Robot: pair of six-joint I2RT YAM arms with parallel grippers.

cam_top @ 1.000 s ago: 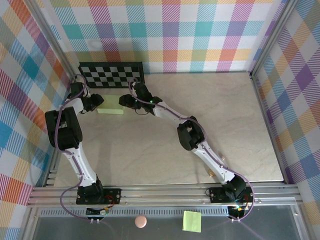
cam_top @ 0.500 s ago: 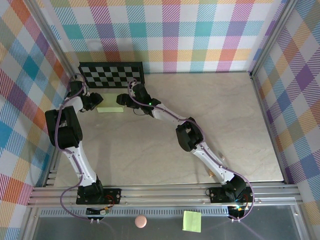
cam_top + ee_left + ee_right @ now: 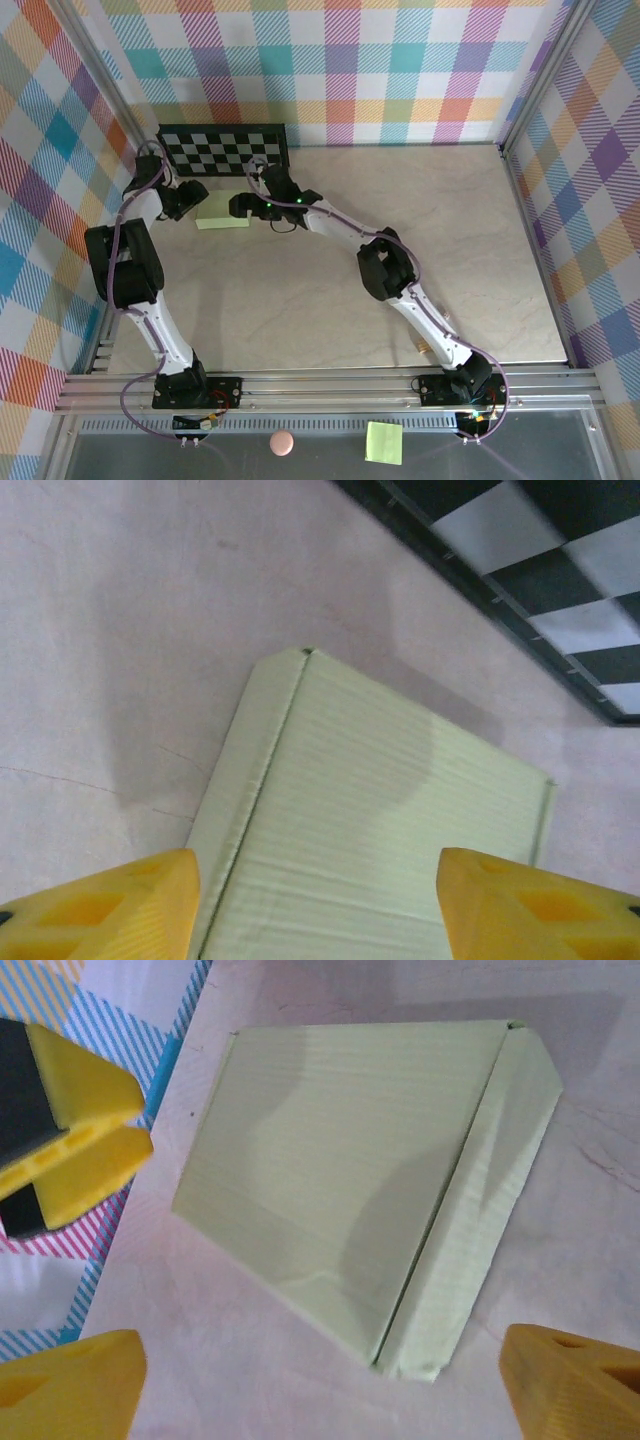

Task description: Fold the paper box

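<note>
- Wide-spread left gripper (image 3: 320,905), clamped on nothing, one yellow fingertip (image 3: 100,905) at each side, poised above the paper box (image 3: 380,820).
- Wider-spread and empty right gripper (image 3: 320,1385), hovering over the same piece from the opposite side.
- Directly beneath both, between their tips: paper box lying flat on the pale marbled table (image 3: 90,630), touched by neither as far as can be seen.
- Probable handling: very light, thin, springy card. Easily dented or creased in the wrong place, and apt to slide on the smooth table when pushed.
- Best taken by a free edge or by the narrow side wall along one long side, pinched shallowly, with the other gripper pinning the broad panel.
- Looks: pale lime green, faintly ribbed, a shallow closed box with a broad lid and upright side walls.
- Beyond the left gripper's tips: black-and-white checkerboard (image 3: 560,570), near the box's far edge but apart from it.
- Beyond the right gripper, past the box: plaid wall (image 3: 130,990).
</note>
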